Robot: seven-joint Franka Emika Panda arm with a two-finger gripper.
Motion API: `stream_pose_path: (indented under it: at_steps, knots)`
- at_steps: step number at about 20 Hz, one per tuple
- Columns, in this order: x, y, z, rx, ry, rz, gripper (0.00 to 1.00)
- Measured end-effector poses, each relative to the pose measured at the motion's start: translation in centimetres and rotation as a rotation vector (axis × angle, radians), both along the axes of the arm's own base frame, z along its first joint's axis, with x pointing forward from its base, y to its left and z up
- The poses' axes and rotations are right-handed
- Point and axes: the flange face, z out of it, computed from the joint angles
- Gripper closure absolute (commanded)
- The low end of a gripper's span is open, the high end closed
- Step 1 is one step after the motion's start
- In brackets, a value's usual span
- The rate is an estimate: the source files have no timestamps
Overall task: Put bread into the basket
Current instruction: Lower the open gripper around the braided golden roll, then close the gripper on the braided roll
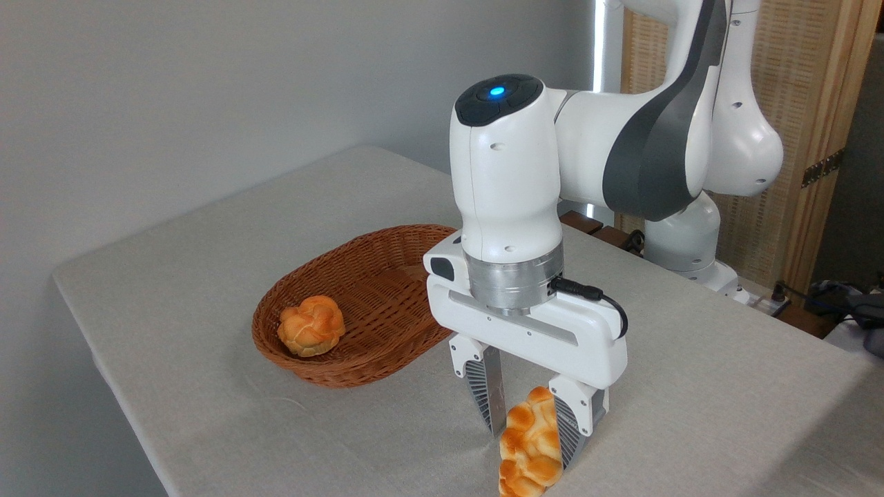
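The gripper (530, 422) has its two fingers around the bread (528, 452) on the table, not yet pinching it, so next it must close, then lift toward the basket (359, 304) at ten o'clock.

The white arm (621, 152) bends in from the right, wrist pointing straight down. Its gripper (530, 426) hangs low, fingers (489, 397) parted and vertical, a blue light lit on top.
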Motion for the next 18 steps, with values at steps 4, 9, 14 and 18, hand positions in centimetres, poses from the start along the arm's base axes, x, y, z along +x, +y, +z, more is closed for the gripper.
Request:
stream_pose_path:
  at_steps: [4, 9, 14, 18]
  knots:
    - [-0.09, -0.02, -0.34, -0.001, 0.007, 0.000, 0.00]
    - [-0.38, -0.12, -0.97, -0.005, 0.020, 0.000, 0.43]
    - [-0.39, -0.18, -1.03, -0.005, 0.022, -0.005, 0.81]
    - [-0.39, -0.22, -1.01, -0.005, 0.022, -0.016, 0.81]
